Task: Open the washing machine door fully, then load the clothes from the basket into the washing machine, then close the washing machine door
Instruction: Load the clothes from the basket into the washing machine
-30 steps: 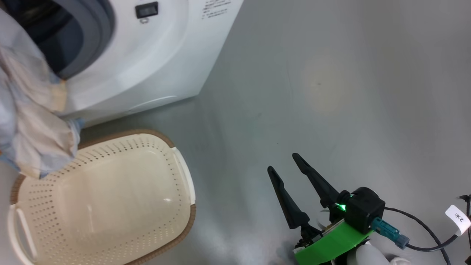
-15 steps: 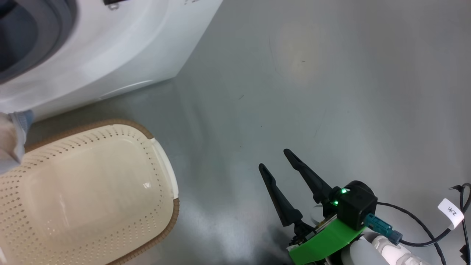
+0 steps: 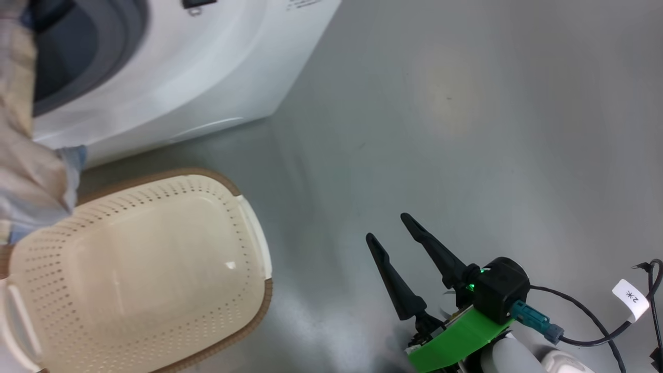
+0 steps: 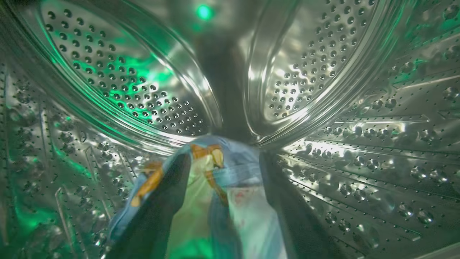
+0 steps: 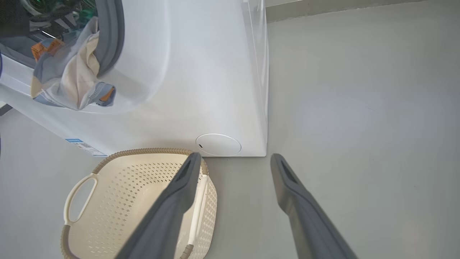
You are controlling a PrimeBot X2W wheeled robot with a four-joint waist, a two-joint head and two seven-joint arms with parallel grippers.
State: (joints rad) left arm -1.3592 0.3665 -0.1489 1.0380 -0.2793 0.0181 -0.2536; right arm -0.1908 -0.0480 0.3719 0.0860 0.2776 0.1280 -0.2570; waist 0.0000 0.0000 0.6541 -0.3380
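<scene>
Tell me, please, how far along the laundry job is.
Done: the basket is empty. In hand: the left gripper, open, is in the drum with the clothes between its fingers; part of them hangs out over the grey seal. Left: push that in, close the door. The right gripper is open, idle.

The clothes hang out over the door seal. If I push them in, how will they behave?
Probably floppy: the clothes drape limply over the grey seal, so a push would likely bunch them rather than slide them whole. Likely light, being thin fabric. They may cling to the left gripper, draped over one finger.
</scene>
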